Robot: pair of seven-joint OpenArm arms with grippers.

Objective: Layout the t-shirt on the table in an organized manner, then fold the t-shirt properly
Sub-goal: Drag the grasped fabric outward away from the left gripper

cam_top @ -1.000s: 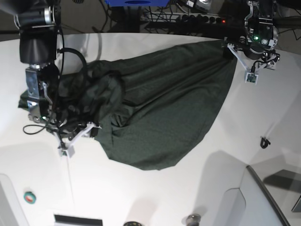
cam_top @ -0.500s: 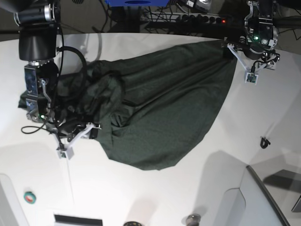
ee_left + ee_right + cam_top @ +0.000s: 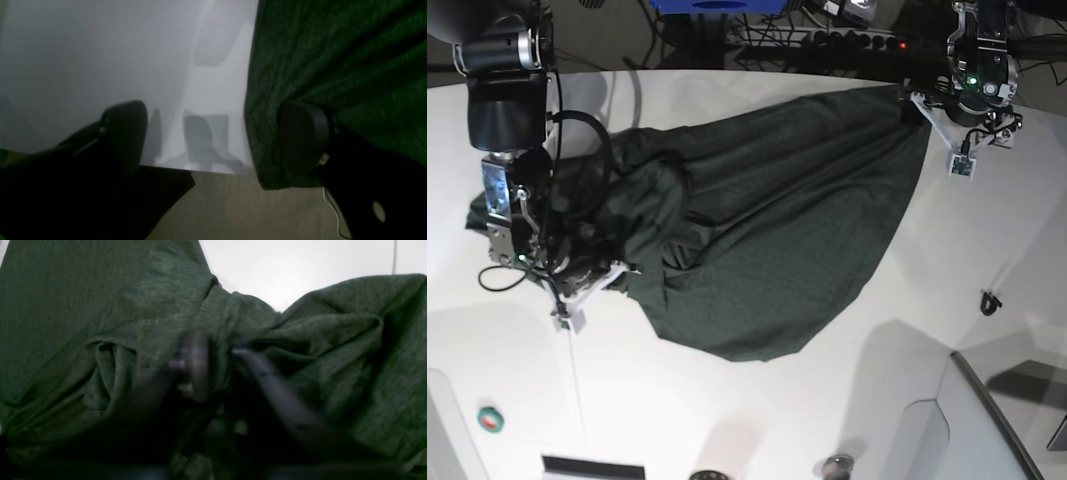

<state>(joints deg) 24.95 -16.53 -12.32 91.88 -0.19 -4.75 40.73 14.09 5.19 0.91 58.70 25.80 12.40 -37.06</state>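
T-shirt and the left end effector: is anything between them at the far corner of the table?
Nothing visible. The left end effector stands open at the table edge; one finger lies over the t-shirt hem, the other over bare tabletop.

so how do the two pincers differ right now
The left pincer is wide open; the right pincer is shut on the shirt. The left sits at the shirt's edge by the table rim; the right is in the bunched folds. Both are dark and at the cloth.
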